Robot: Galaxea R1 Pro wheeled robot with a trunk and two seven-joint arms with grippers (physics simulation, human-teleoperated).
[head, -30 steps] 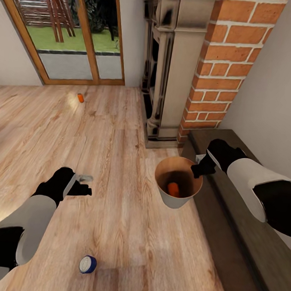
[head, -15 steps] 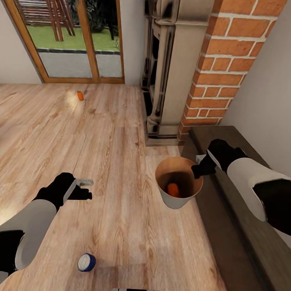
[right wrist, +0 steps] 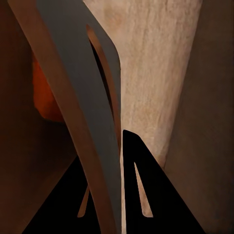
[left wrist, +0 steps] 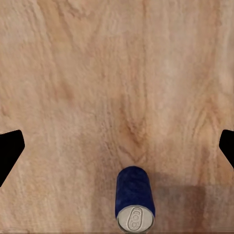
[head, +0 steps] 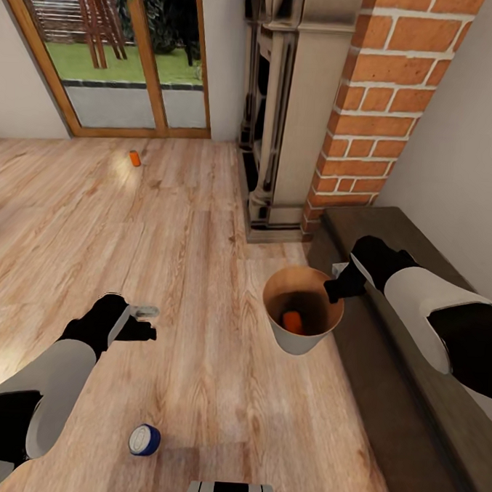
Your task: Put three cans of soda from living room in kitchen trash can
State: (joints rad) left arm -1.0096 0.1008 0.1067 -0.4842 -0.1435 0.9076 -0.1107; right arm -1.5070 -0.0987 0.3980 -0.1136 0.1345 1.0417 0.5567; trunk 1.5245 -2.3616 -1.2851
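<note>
Looking down from the head view, I see pale wood floor (head: 186,271) running to wood-framed glass doors (head: 134,57) with garden grass behind them, and a brick fireplace (head: 371,108) with a pale stone surround standing against the far wall. A dark low ledge (head: 389,400) runs along the grey wall on my right. My right gripper (head: 336,286) is pinched on the rim of the bin (head: 301,313), which I hold off the floor just beside the ledge; one can (head: 292,321) lies in its copper bottom. My left gripper (head: 144,321) hangs over bare boards with its fingers spread and nothing between them. A second can (head: 144,439) stands on the floor near my base, silvery top facing up at me, blue band showing. A third can (head: 135,158) sits far off on the boards, near the doors.

From the left wrist view, the floor grain lies beneath me, both black fingertips (left wrist: 10,153) sit at the frame's edges, wide apart, and the blue-banded can (left wrist: 135,199) stands upright between them but clear of both.

From the right wrist view, the bin's thin wall (right wrist: 87,122) passes between my closed black fingers (right wrist: 146,185), with an orange patch of the can (right wrist: 46,97) inside it and pale floor beyond.
</note>
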